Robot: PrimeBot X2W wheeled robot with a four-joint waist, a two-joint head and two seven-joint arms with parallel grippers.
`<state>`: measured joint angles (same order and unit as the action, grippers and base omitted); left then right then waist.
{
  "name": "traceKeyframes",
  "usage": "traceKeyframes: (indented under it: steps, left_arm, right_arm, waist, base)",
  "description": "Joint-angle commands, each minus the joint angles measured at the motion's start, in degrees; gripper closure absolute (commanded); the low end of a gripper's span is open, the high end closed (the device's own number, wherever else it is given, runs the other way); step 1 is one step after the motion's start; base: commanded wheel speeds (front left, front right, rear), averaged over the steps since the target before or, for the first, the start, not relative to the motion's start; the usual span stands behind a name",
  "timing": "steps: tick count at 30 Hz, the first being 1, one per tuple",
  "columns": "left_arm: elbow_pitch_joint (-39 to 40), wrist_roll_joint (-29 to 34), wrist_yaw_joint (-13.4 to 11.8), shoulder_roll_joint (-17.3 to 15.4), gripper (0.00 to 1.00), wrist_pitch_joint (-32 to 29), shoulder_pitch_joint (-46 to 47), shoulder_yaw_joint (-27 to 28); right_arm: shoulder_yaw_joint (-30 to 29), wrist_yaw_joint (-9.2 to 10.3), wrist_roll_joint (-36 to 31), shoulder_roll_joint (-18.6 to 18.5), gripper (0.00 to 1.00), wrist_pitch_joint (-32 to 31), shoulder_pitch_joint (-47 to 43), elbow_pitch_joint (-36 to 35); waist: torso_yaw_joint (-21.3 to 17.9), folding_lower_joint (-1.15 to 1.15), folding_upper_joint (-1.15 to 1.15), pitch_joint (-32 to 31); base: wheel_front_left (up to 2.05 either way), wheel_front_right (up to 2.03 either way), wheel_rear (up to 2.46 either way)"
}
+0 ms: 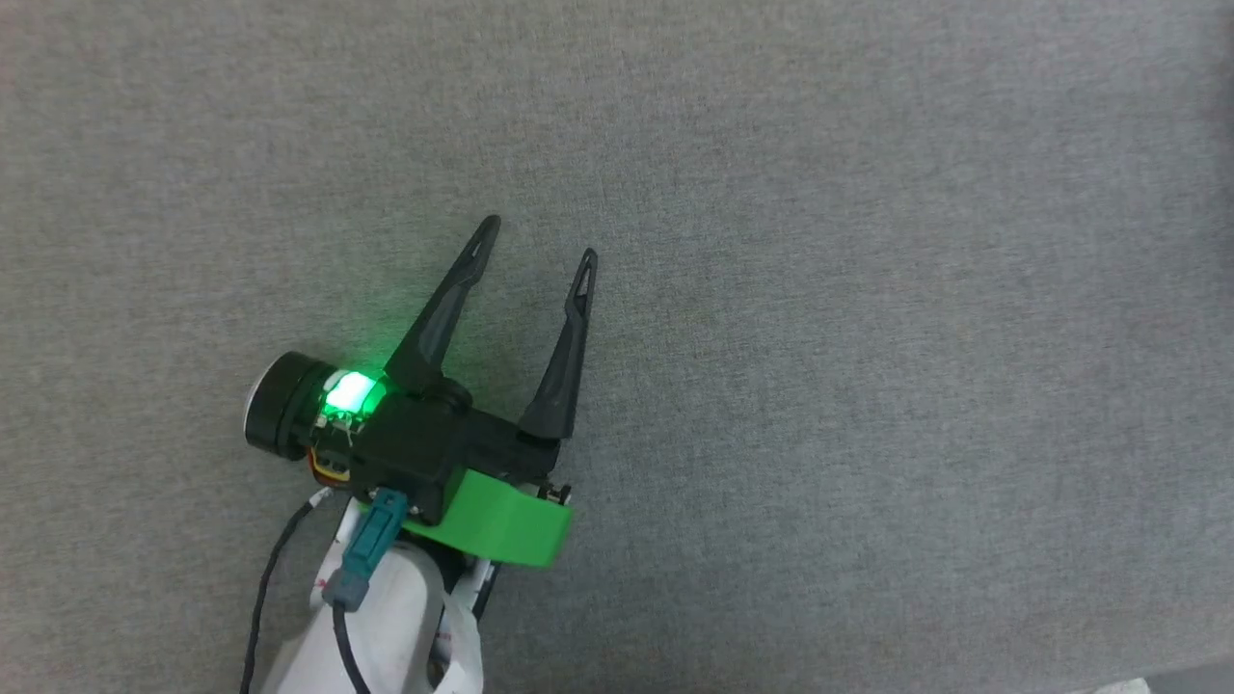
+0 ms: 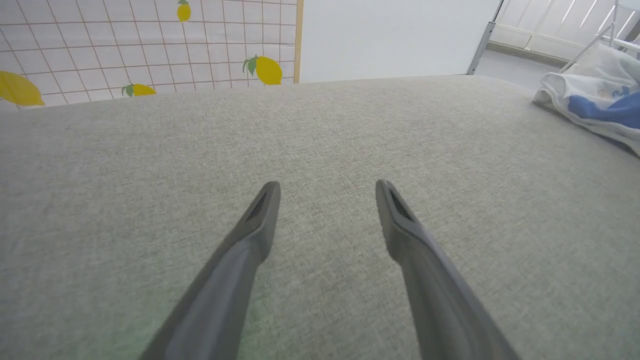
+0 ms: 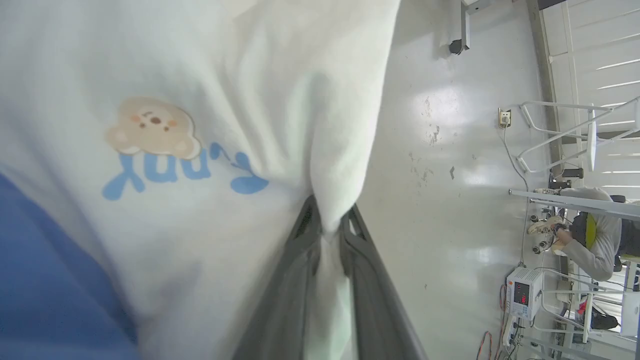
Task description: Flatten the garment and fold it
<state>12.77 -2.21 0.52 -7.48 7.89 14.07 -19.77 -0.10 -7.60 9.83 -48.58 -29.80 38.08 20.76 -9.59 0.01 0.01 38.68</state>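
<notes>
at the far right edge of the grey padded surface (image 2: 320, 150), the garment (image 2: 587, 92) sits bunched. your right gripper (image 3: 331, 217) pinches a fold of its white body near the bear print (image 3: 152, 127). your left gripper (image 1: 540, 241) hovers spread and empty. take a second edge well apart from that fold, then draw the cloth taut gently.

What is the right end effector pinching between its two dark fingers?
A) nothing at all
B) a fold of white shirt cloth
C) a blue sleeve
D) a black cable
B: the right end effector is shut on a bunched fold of the garment, white where it is gripped.
</notes>
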Motion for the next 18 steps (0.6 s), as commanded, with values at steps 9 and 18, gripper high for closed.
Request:
traceKeyframes:
  steps: [9, 18]
  left_arm:
    - [0.6, -0.2, -1.4, 0.1, 0.00, 1.6, 1.6, 0.3]
    - [-0.5, -2.8, -2.2, 0.6, 0.00, 3.2, -1.3, 0.8]
  right_arm:
    - [0.4, 0.11, -3.3, 1.3, 0.00, 4.0, 4.3, 6.3]
    - [2.1, 0.11, -3.8, 2.1, 0.00, 8.1, 5.3, 12.9]
  waist:
    - [-0.2, -0.01, -0.01, 0.8]
    - [0.6, -0.01, -0.01, -6.6]
  base:
    - [0.00, 0.00, 0.00]
    - [0.00, 0.00, 0.00]
